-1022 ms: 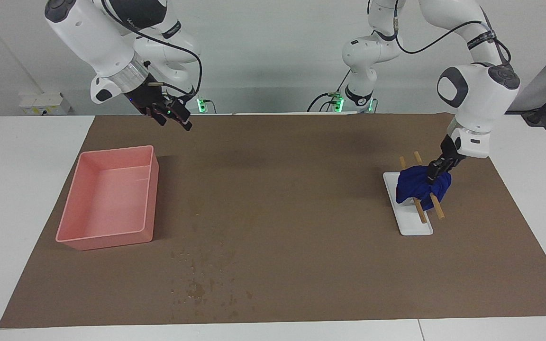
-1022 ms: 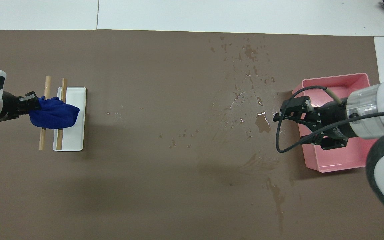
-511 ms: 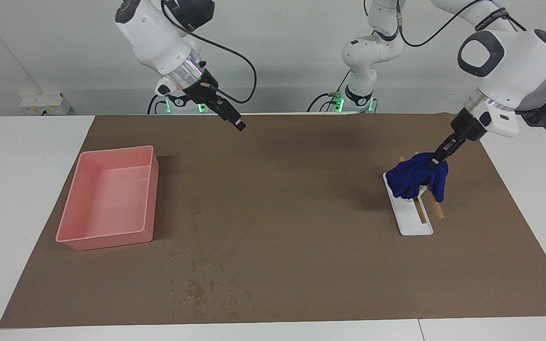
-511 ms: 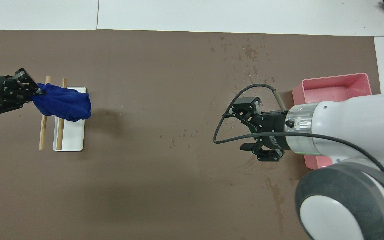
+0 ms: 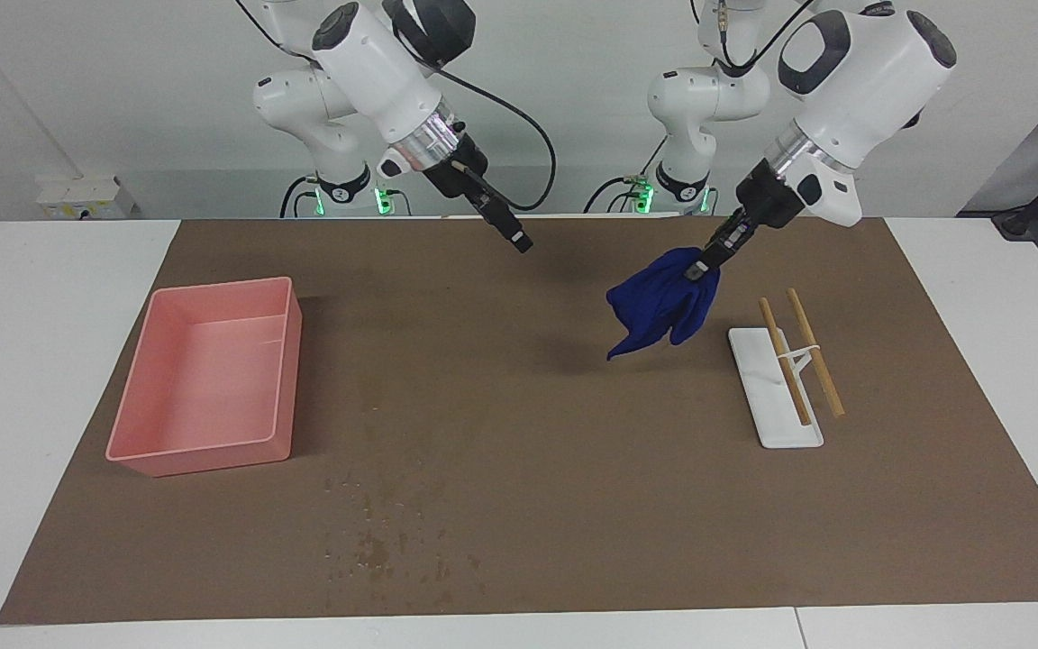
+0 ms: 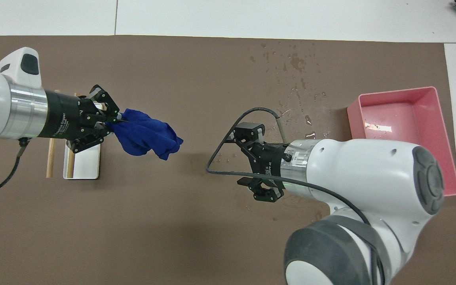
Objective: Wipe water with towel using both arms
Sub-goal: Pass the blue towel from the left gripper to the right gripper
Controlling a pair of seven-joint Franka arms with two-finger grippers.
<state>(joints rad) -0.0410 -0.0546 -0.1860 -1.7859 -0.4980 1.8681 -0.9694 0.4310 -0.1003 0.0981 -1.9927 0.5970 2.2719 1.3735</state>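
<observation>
Hanging from the left gripper (image 5: 697, 264), the blue towel (image 5: 660, 305) is pinched by one corner between pressed-together fingers and dangles in the air over bare brown mat (image 5: 573, 505), clear of the white rack (image 5: 776, 389) it is just beside. Right gripper (image 5: 519, 241) is up over the mat's middle, w/ nothing in it; fingers look spread in the overhead view, tips angled toward the towel.

Progress, as I judge it: early. Towel is off the rack & airborne, but no wiping has begun. Water (image 6: 297, 63) sits untouched as scattered drops & small puddles, well apart from the towel, toward the right arm's end & closer to the right gripper than to the left one. More wet patches (image 6: 311, 136) lie just beside the pink bin (image 5: 213, 379). Left to do: prob. a 2-arm grab or handover, bring the towel down on the wet area, wipe.

Count: 2 arms, 2 grippers, 1 towel, 1 white rack w/ 2 wooden sticks (image 5: 798, 351) lying across it, 1 pink bin, 1 mat. Water drops: too many & too small to count.
</observation>
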